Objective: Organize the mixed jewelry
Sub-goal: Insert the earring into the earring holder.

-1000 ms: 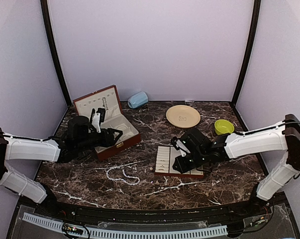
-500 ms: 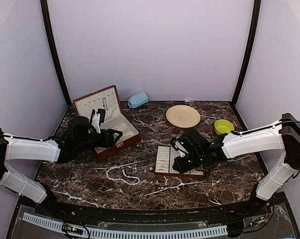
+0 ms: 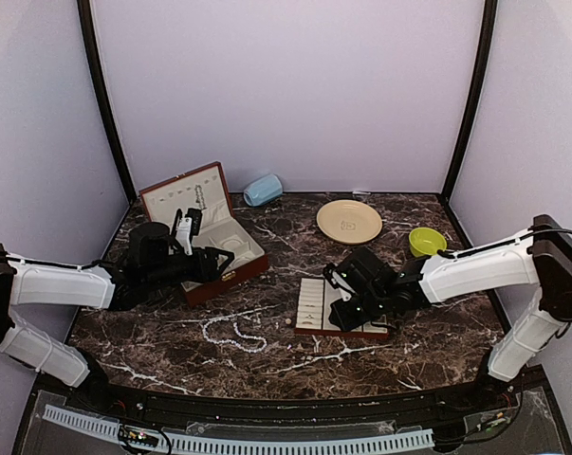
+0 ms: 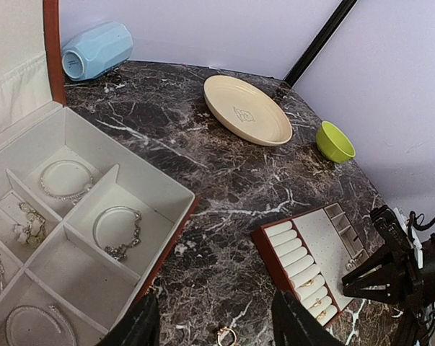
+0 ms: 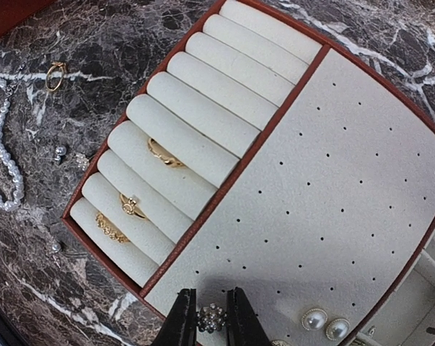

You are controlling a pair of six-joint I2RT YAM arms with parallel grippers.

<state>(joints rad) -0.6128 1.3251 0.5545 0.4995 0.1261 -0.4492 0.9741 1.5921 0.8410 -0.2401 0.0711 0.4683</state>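
Observation:
My right gripper [image 5: 211, 321] is shut on a small sparkly round earring [image 5: 211, 317], low over the dotted panel of the cream slotted tray [image 5: 332, 180]. Two pearl earrings [image 5: 325, 324] sit on that panel, and three gold rings [image 5: 163, 153] rest in the tray's slots. The pearl strand [image 3: 236, 334] lies loose on the marble, with a gold ring [image 5: 55, 74] and tiny earrings [image 5: 60, 153] beside it. My left gripper [image 4: 221, 324] hangs open by the box's front corner, holding nothing.
The red-brown box [image 4: 123, 180] stands open at the left with bracelets [image 4: 118, 231] in its cream compartments. A cream plate [image 3: 349, 221], a green bowl [image 3: 426, 241] and a light blue cup [image 3: 263, 190] on its side lie toward the back wall.
My right gripper has dipped slightly over the tray with the earring still held. The left arm has stayed put.

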